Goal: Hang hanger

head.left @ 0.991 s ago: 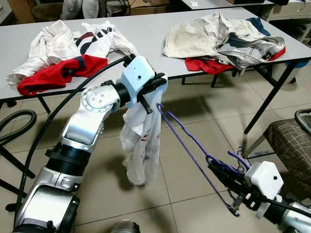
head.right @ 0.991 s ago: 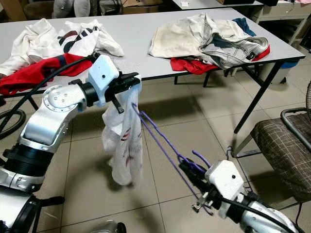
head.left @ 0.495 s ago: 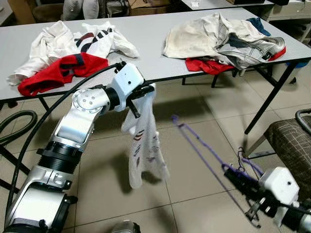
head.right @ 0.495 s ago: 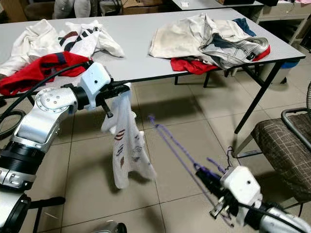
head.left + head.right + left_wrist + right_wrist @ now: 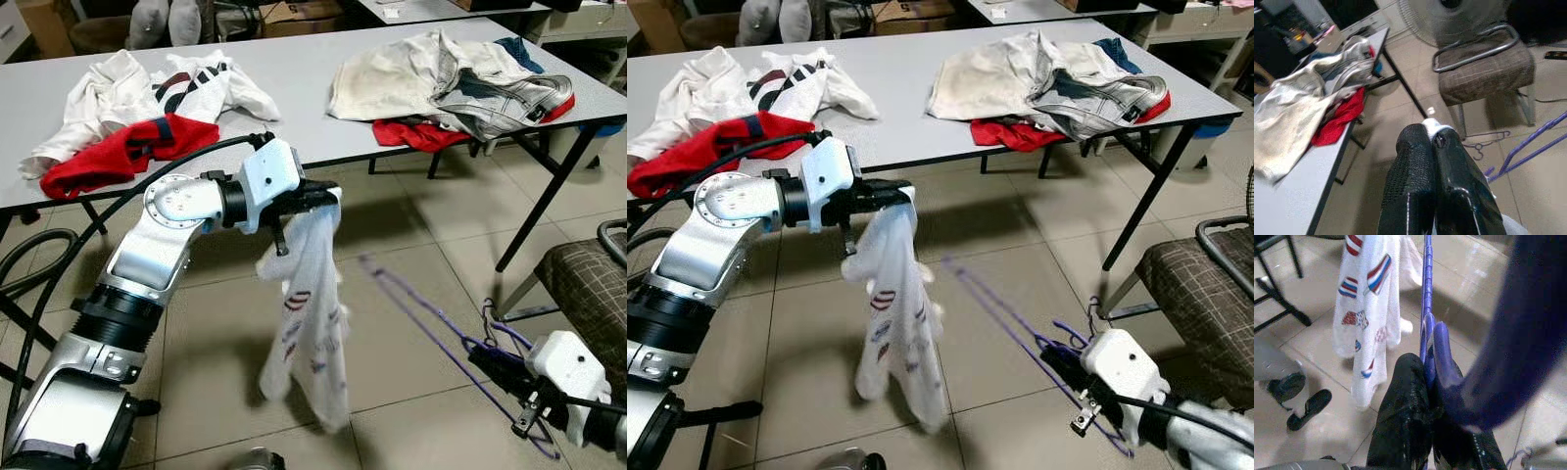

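In the eye views, the left gripper (image 5: 315,199) is clenched on the top of a white printed garment (image 5: 309,313) that hangs free above the tiled floor (image 5: 803,323) before a grey table (image 5: 294,83) strewn with clothes, while low on the right the right gripper (image 5: 1065,364) grips a purple hanger (image 5: 421,308), held apart from the cloth. The left wrist view shows its black fingers (image 5: 1410,196) pressed together on a bit of white cloth, with a checked chair (image 5: 1484,68) beyond. The right wrist view shows its fingers (image 5: 1405,416) clamped on the hanger's purple wire, the garment hanging just past them.

Garment (image 5: 309,313) hangs from left tool (image 5: 318,199) at six o'clock; hanger (image 5: 431,318) at four; tabletop (image 5: 294,73) at twelve.
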